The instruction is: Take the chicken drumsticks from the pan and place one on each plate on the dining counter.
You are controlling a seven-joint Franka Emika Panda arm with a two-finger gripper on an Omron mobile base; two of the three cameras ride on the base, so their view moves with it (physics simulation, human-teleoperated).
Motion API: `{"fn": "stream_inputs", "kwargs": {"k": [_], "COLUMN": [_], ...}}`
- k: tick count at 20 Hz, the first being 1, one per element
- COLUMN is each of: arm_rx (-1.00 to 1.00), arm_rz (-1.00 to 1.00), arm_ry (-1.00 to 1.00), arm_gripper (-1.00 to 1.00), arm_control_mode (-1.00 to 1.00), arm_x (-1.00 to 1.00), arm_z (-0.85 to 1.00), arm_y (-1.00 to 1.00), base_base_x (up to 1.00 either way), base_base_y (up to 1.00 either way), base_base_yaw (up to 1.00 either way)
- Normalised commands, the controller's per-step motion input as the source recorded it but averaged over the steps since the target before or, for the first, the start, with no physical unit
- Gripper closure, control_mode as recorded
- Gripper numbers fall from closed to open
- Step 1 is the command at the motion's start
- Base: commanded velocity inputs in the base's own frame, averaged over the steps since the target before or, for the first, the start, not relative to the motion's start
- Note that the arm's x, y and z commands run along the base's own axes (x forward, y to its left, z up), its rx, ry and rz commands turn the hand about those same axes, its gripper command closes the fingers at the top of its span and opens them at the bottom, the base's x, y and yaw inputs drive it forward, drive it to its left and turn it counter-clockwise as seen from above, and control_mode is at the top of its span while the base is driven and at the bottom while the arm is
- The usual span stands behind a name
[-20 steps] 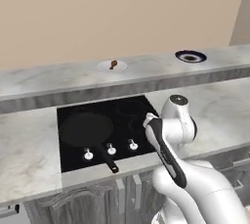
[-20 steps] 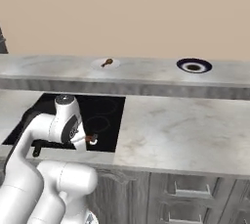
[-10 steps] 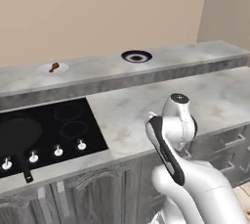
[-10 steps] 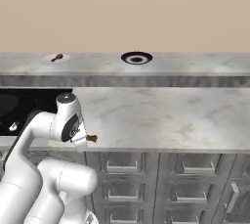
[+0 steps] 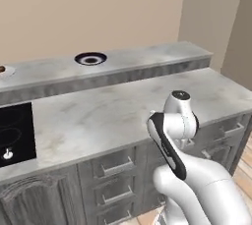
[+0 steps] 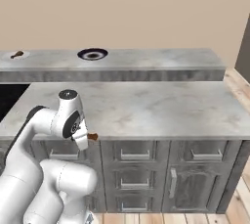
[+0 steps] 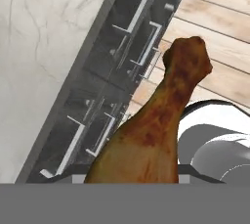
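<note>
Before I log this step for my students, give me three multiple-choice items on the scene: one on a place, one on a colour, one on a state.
1. Where does the navy-rimmed plate stand?
A. on the raised dining counter
B. on the floor
C. on the hob

2. What colour is the drumstick in the gripper?
A. green
B. orange-brown
C. white

3. What is the state of the navy-rimmed plate?
A. it holds a drumstick
B. it is upside down
C. it is bare

Answers:
1 A: the navy-rimmed plate sits on the dining counter, above the lower worktop.
2 B: the hand view shows the held drumstick glossy orange-brown, rising from the gripper.
3 C: its dark centre is free, while the other drumstick lies on the whitish plate further along the ledge.
</note>
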Motion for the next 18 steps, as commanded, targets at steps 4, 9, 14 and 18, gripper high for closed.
{"fn": "stream_inputs", "kwargs": {"k": [4,9,14,18], "arm_rx": [0.0,0.0,0.0,0.0], "arm_rz": [0.0,0.0,0.0,0.0], "arm_ry": [0.0,0.0,0.0,0.0], "arm_gripper": [1.0,1.0,1.0,1.0], "arm_control_mode": [1.0,1.0,1.0,1.0], "arm_x": [0.0,0.0,0.0,0.0], "arm_z": [0.0,0.0,0.0,0.0], "arm_y": [0.0,0.0,0.0,0.0], "base_base_x": [-0.04,0.0,0.04,0.23], "base_base_y": [-1.0,-1.0,-1.0,-1.0], "base_base_yaw": [-0.06,-0.11,-0.15,-0.25]}}
